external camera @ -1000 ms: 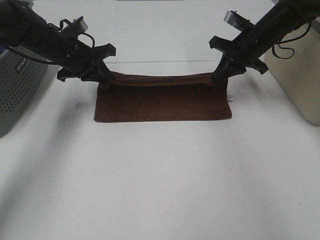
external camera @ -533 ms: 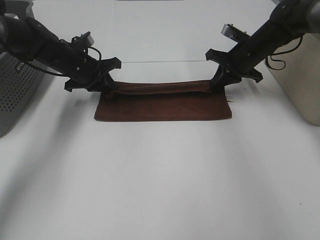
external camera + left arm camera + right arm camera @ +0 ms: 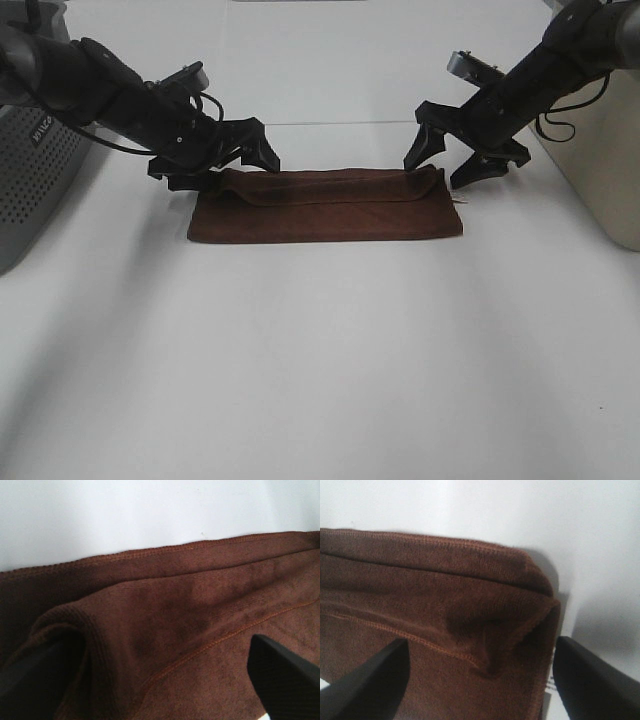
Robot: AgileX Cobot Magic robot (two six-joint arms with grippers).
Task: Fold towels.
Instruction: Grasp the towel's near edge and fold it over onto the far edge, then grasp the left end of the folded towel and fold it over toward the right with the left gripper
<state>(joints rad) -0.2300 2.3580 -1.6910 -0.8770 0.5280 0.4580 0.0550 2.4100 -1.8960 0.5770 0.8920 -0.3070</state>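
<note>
Ext. high view: a dark reddish-brown soft cloth towel lies on the white table, folded to a wide, shallow rectangle w/ its long sides running across. The far long edge is bunched into a loose rolled ridge; the near edge is flat & straight. A small white tag pokes out at the towel's right short edge. The left hand sits at the towel's far-left corner, black fingers spread apart, one over the ridge, the other low at the corner. The right hand is at the towel's far-right corner, fingers likewise apart & straddling it; tips touching cloth or just above, can't tell. Neither hand clamps anything. A grey perforated box stands well left of the towel, a beige box well right of it.

Left wrist view: the towel fills most of the frame, stitched hems showing, one fold humped up. Fingers are wide apart; the other one is dark, partly tucked beside the hump.

Right wrist view: the towel's corner, layers stacked, sits btwn two black fingers that stand apart w/ no grip on the cloth. Bare table shows beyond the towel.
</note>
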